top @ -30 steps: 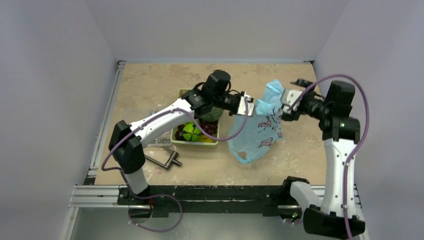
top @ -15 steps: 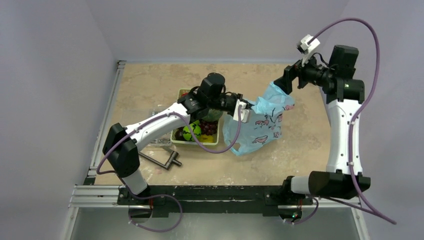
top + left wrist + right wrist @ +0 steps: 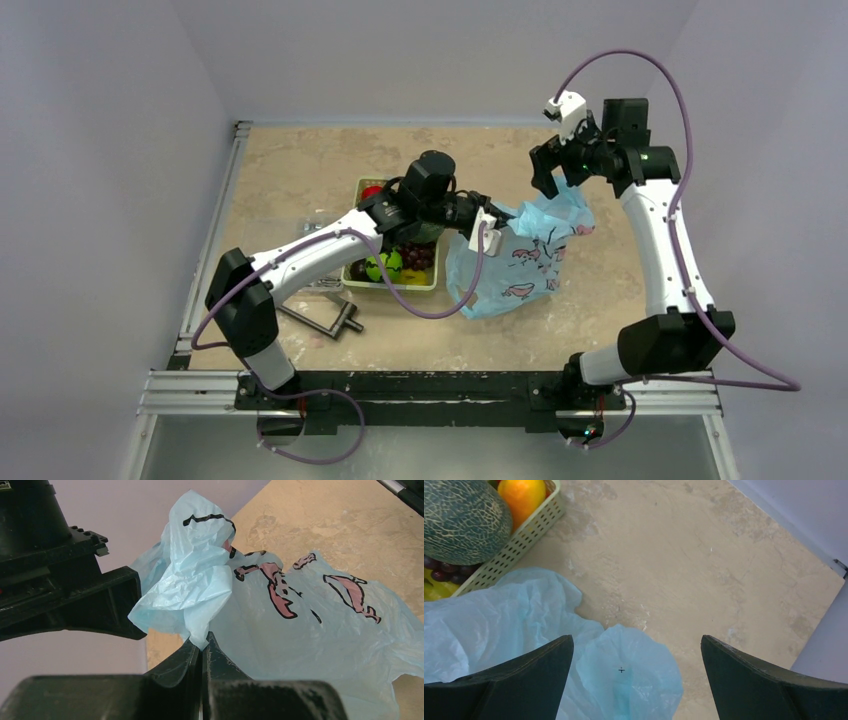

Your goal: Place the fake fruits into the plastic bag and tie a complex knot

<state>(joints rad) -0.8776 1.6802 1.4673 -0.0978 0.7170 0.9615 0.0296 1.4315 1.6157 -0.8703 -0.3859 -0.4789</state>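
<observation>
The light-blue plastic bag [image 3: 515,262] with pink figures hangs from my left gripper above the table right of centre. My left gripper [image 3: 498,218] is shut on a bunched fold of its upper edge, seen close in the left wrist view [image 3: 202,642]. My right gripper [image 3: 546,172] is open and empty, just above the bag's far upper corner [image 3: 624,680], with its jaws wide apart [image 3: 636,647]. The fake fruits sit in the green mesh basket [image 3: 392,285]: red apple [image 3: 372,190], green piece [image 3: 385,265], grapes [image 3: 418,257], melon [image 3: 464,520], orange [image 3: 521,495]. No knot shows.
A dark metal clamp-like tool [image 3: 325,318] lies on the table left of the basket's front. The booth walls stand close behind and to the right of the right arm. The left arm reaches over the basket.
My right gripper has come down and swung back and left above the bag's far corner. The bag has sagged lower. My left gripper still pinches the bag's edge.
</observation>
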